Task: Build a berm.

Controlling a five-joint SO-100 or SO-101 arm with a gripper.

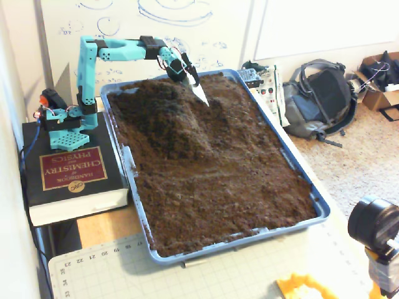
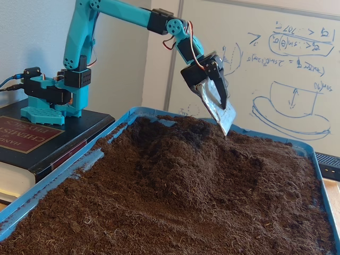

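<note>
The berm (image 1: 169, 121) is a rounded mound of dark brown soil in the far left part of the blue tray (image 1: 249, 238), higher than the flatter soil in front of it. In the other fixed view the berm (image 2: 175, 154) rises mid-frame inside the tray (image 2: 53, 180). My teal arm's gripper (image 1: 201, 93) carries a silver, blade-like scoop and hangs in the air just above the mound's far right slope, clear of the soil. Seen from the low side, the gripper (image 2: 223, 114) has its black finger lying flat against the blade, tip pointing down.
The arm's base (image 1: 62, 124) stands on a thick black book (image 1: 68, 171) left of the tray. A cutting mat (image 1: 124, 274) lies in front, a backpack (image 1: 318, 99) on the floor to the right, and a camera (image 1: 374, 230) at the lower right. A whiteboard (image 2: 287, 64) stands behind.
</note>
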